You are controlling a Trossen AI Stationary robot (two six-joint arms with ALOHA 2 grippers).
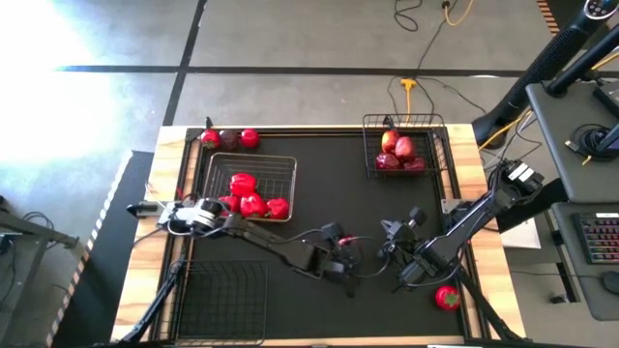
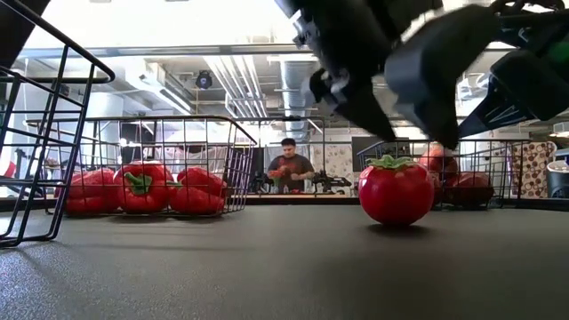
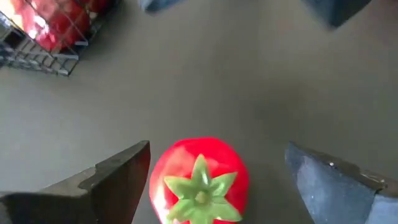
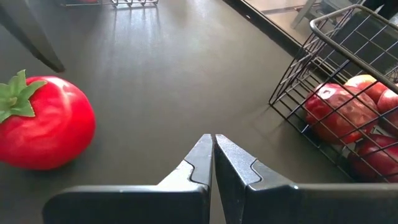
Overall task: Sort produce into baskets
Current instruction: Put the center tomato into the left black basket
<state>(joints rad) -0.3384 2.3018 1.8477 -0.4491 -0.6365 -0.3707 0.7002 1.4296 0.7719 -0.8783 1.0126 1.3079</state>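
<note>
A glossy red tomato (image 3: 199, 190) with a green star-shaped calyx sits on the dark surface (image 1: 329, 184) beyond the spread fingers (image 3: 118, 180) of the left gripper (image 1: 350, 278), which holds nothing and does not touch it. In the high view this gripper lies near 6 o'clock of the surface's centre.

The right gripper (image 4: 213, 163), at about 5 o'clock of the centre, has its fingers pressed together, empty.

The tomato (image 1: 447, 297) lies at the surface's 4 o'clock edge.

The basket of lumpy red bell peppers (image 1: 253, 201) sits at 9 o'clock, the basket of maroon and red apples (image 1: 399, 152) at 1 o'clock, and an empty wire basket (image 1: 224, 300) at 7 o'clock.

Three more red items (image 1: 230, 138) rest at 11 o'clock.
</note>
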